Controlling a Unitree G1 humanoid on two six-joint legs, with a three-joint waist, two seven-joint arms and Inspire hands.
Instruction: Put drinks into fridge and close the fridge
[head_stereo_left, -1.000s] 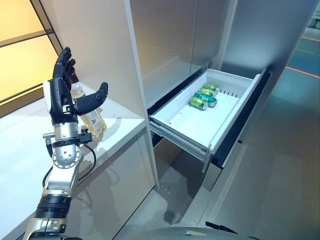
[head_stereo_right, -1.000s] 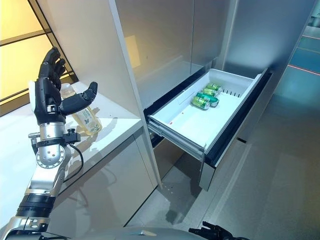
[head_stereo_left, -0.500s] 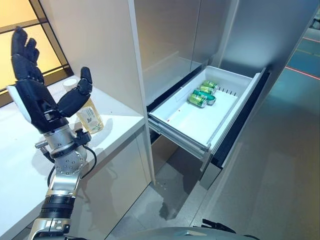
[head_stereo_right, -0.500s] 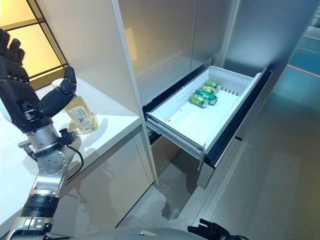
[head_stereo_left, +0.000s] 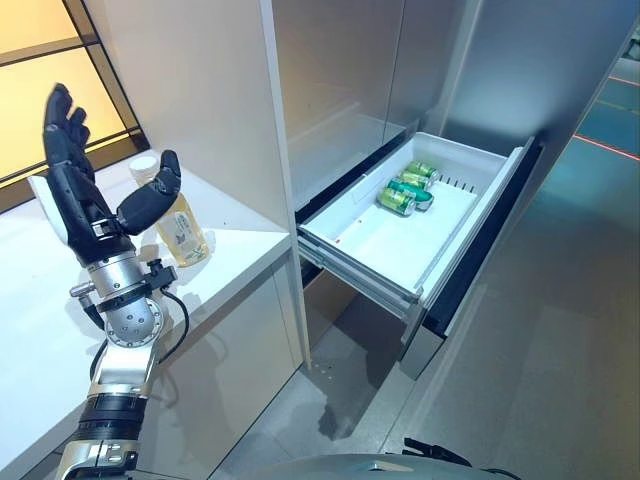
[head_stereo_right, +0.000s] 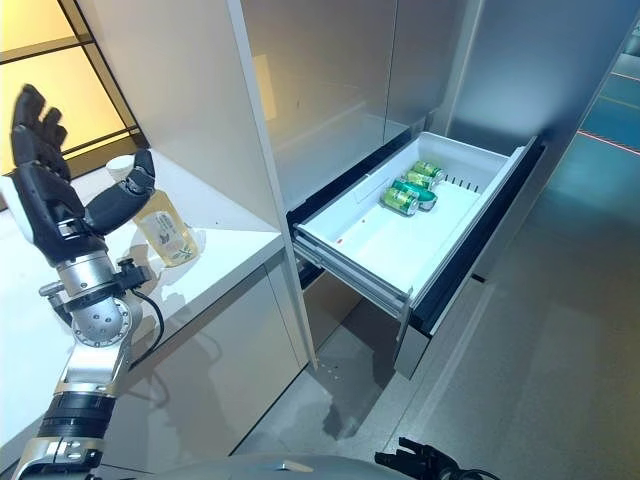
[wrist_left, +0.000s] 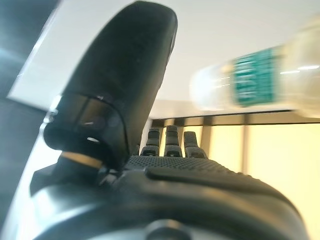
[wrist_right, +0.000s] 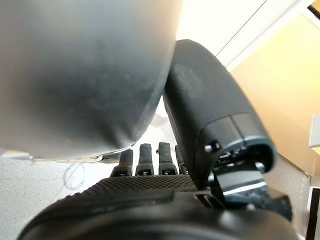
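Observation:
A clear bottle (head_stereo_left: 182, 232) of pale yellow drink with a white cap stands on the white counter (head_stereo_left: 238, 248) at the left. My left hand (head_stereo_left: 84, 205) is raised just left of the bottle, open, fingers straight up, its thumb in front of the bottle's neck without gripping it. The bottle also shows past the thumb in the left wrist view (wrist_left: 257, 82). The white fridge drawer (head_stereo_left: 362, 264) is pulled out at the middle right, and green cans (head_stereo_left: 404, 193) lie at its far end. My right hand (wrist_right: 150, 197) is open and holds nothing.
A tall white cabinet wall (head_stereo_left: 200, 90) rises between the counter and the fridge. The drawer's dark front panel (head_stereo_left: 482, 240) juts out over the grey floor (head_stereo_left: 540, 380). A yellow-lit window (head_stereo_left: 40, 110) lies behind the counter.
My left hand has drawn back to the left from in front of the bottle, lifting and then dropping slightly. The bottle stays on the counter. The head camera has shifted a little.

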